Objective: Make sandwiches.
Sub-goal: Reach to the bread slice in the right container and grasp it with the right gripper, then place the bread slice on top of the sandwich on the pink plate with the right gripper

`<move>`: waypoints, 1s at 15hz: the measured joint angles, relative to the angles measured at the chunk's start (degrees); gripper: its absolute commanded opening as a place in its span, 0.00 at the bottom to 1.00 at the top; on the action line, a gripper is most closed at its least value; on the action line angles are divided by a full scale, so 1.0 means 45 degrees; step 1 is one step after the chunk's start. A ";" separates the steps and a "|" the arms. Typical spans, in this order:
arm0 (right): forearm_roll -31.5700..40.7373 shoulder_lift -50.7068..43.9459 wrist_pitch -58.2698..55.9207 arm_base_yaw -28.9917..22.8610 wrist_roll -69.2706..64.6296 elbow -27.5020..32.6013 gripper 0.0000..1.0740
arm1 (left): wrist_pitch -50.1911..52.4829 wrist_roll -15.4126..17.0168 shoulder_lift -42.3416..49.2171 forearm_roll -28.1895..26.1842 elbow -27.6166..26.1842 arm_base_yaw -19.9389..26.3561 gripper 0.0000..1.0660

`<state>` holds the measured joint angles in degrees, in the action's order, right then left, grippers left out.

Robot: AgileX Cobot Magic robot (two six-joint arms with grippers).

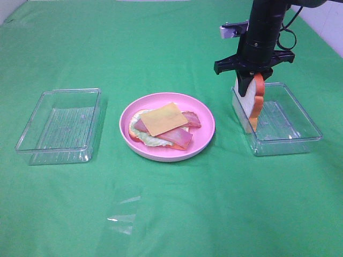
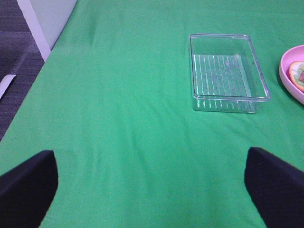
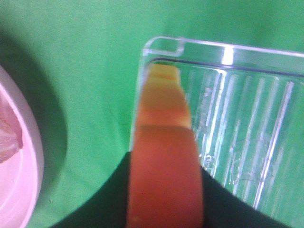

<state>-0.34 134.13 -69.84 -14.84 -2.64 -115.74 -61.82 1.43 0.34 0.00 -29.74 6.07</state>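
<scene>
On the pink plate (image 1: 203,134) lies a stack: a bread slice at the bottom, a pale green lettuce leaf (image 1: 151,141), pink-red bacon strips (image 1: 179,137) and a yellow cheese square (image 1: 164,118) on top. My right gripper (image 1: 251,75) is shut on a second bread slice (image 1: 253,99), white with an orange-brown crust, and holds it on edge inside the left side of the right clear tray (image 1: 289,140). The slice's crust (image 3: 164,166) runs up the middle of the right wrist view. My left gripper (image 2: 152,190) is open and empty over bare cloth, outside the exterior view.
An empty clear tray (image 1: 61,126) stands left of the plate; it also shows in the left wrist view (image 2: 227,72). Green cloth covers the table. The table's left edge and the floor show in the left wrist view.
</scene>
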 measured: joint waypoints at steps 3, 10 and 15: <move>0.0000 0.0000 0.0000 0.0000 0.0000 0.0000 0.04 | 0.0000 0.0000 0.0000 0.0000 0.0000 0.0000 0.94; -0.0025 -0.0904 -0.0051 0.0000 0.0344 0.0000 0.00 | 0.0000 0.0000 0.0000 0.0000 0.0000 0.0000 0.94; 0.0191 -0.3081 -0.0038 0.0000 0.0484 0.0000 0.00 | 0.0000 0.0000 0.0000 0.0000 0.0000 0.0000 0.94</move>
<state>0.52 120.26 -70.02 -14.84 -0.46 -115.74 -61.82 1.43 0.34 0.00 -29.74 6.07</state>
